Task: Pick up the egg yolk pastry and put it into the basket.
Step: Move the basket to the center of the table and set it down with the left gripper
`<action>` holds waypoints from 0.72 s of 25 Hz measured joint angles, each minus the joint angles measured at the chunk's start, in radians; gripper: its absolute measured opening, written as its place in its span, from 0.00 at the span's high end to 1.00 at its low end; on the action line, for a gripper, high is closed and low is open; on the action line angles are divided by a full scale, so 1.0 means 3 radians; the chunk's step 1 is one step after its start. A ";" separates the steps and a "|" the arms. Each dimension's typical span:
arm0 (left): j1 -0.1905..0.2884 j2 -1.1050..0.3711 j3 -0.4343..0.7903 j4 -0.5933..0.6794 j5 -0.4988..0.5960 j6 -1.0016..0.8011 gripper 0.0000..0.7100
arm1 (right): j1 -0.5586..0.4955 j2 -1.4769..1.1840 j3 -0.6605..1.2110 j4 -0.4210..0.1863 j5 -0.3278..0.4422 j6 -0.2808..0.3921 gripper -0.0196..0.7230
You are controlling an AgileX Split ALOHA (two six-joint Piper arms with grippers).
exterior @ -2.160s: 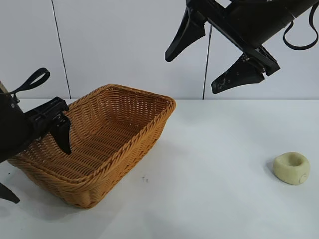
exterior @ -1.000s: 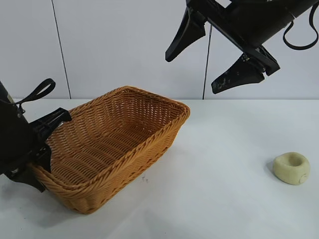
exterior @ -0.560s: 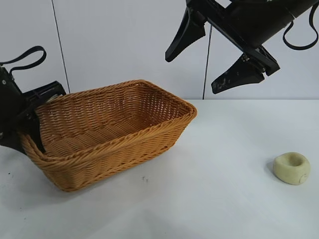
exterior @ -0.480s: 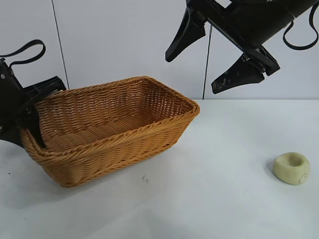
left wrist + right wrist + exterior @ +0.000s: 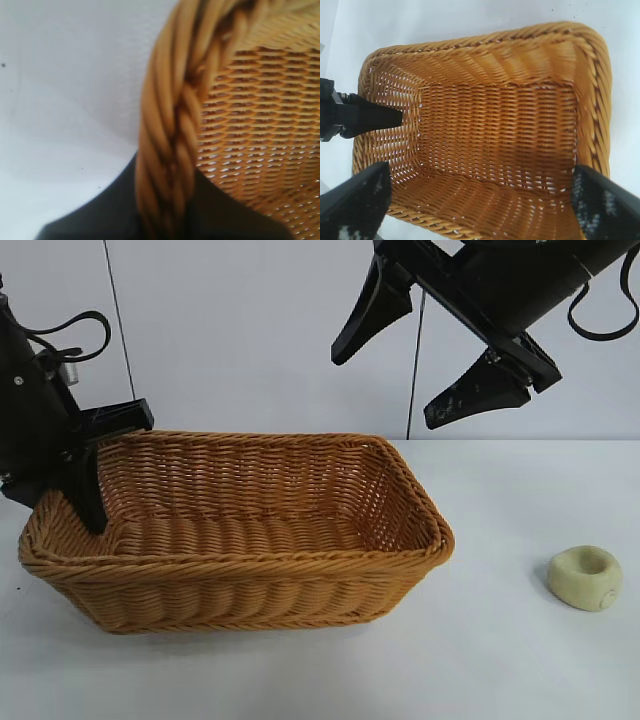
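At the left, the left end effector (image 5: 85,475) is clamped on the braided rim of the basket (image 5: 240,565), one finger inside the short end wall, the other outside. The basket is held just above the worktop (image 5: 520,660). To do this step well, I judge it should let go only once the basket rests steady, then lift straight off the rim. High above, the right end effector (image 5: 430,345) hangs with its fingers wide apart. The egg yolk pastry (image 5: 585,578) lies well apart to the right, untouched.
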 joint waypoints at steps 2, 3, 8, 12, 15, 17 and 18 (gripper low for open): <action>0.0000 0.0062 -0.0114 -0.0113 0.0106 0.0194 0.87 | 0.0000 0.0000 0.0000 0.0000 0.0000 0.0000 0.04; 0.0000 0.0077 -0.0151 -0.0155 0.0121 0.0266 0.87 | 0.0000 0.0000 0.0000 0.0000 0.0000 0.0000 0.04; 0.0000 0.0133 -0.0208 -0.0230 0.0097 0.0336 0.87 | 0.0000 0.0000 0.0000 0.0000 0.0004 0.0000 0.04; 0.0000 0.0294 -0.0212 -0.0230 0.0044 0.0338 0.87 | 0.0000 0.0000 0.0000 0.0000 0.0004 0.0000 0.04; 0.0000 0.0460 -0.0212 -0.0226 -0.0023 0.0367 0.87 | 0.0000 0.0000 0.0000 0.0000 0.0004 0.0000 0.04; 0.0002 0.0552 -0.0217 -0.0230 -0.0019 0.0401 0.87 | 0.0000 0.0000 0.0000 0.0000 0.0007 0.0000 0.04; 0.0002 0.0566 -0.0219 -0.0230 -0.0007 0.0418 0.87 | 0.0000 0.0000 0.0000 0.0000 0.0007 0.0000 0.04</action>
